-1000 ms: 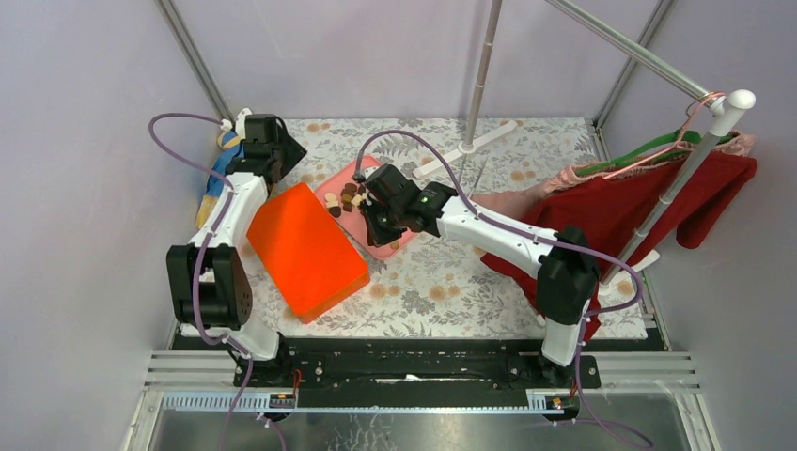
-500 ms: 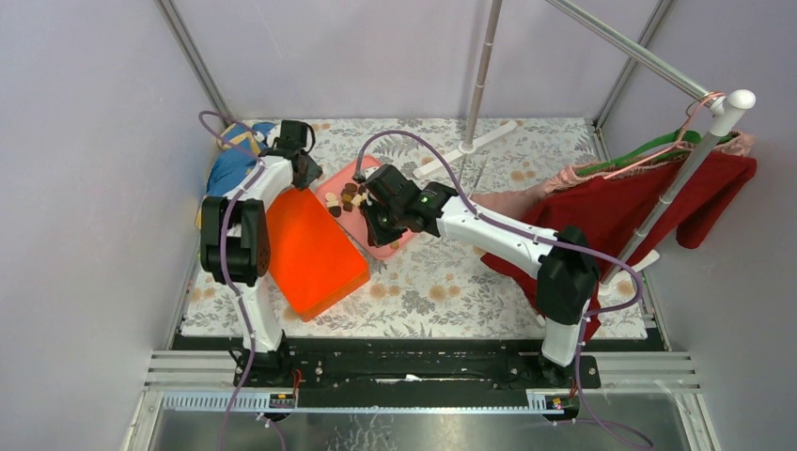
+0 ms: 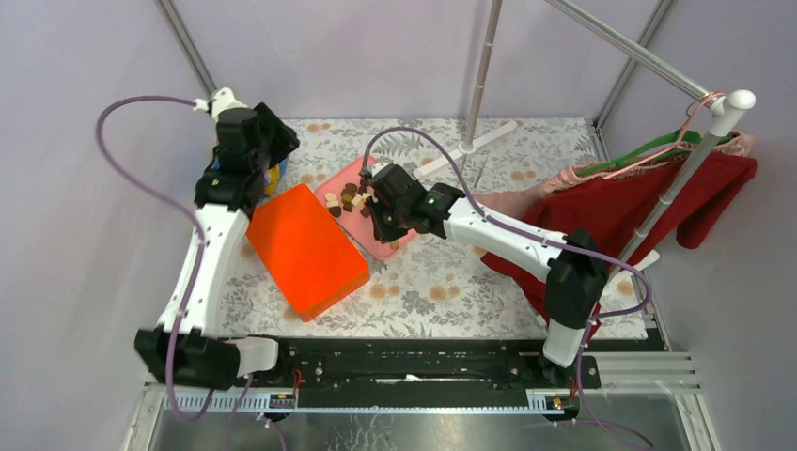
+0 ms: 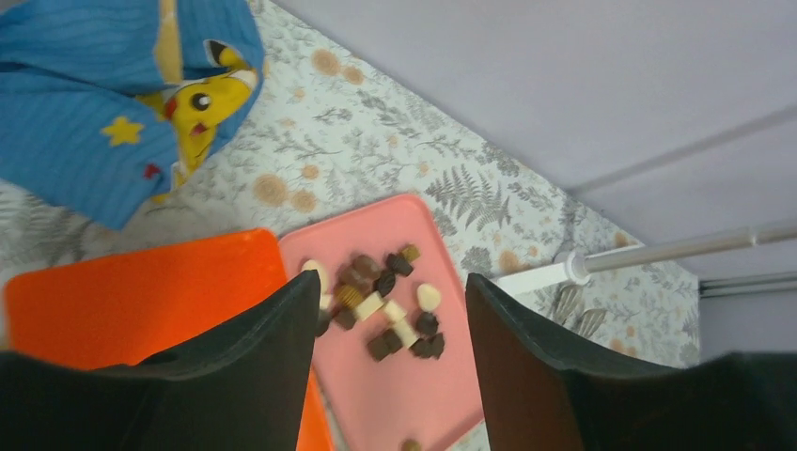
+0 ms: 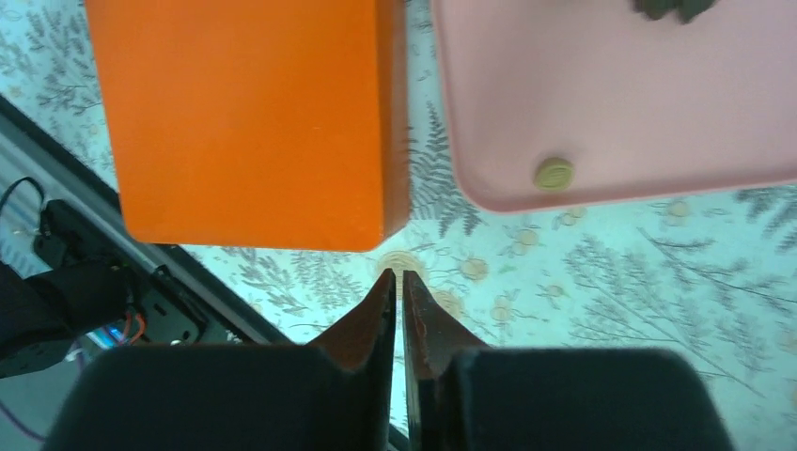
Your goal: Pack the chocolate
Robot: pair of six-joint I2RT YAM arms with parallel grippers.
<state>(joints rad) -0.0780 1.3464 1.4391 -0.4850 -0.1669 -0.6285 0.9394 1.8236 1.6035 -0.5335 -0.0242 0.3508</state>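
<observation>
The chocolate (image 3: 348, 197) lies as a small heap of dark brown, light brown and cream pieces at the far end of a pink tray (image 3: 368, 240). The left wrist view shows the chocolate (image 4: 390, 305) from above, on the pink tray (image 4: 414, 395). My left gripper (image 3: 282, 143) hangs high over the table's back left, open and empty (image 4: 390, 282). My right gripper (image 3: 383, 224) is above the tray's near part, its jaws (image 5: 402, 282) shut with nothing between them. One round light-brown piece (image 5: 554, 174) sits alone near the tray's rim (image 5: 611, 193).
An orange box (image 3: 305, 249) lies left of the tray, almost touching it. A blue Pikachu cloth (image 4: 94, 113) is at the back left. A clothes rack pole (image 3: 479, 75) with its white foot (image 3: 465, 141) stands behind. Red garments (image 3: 648, 202) hang at right.
My left arm has swung up and back from low beside the orange box, and its jaws have opened again. The right gripper has shifted only slightly over the tray.
</observation>
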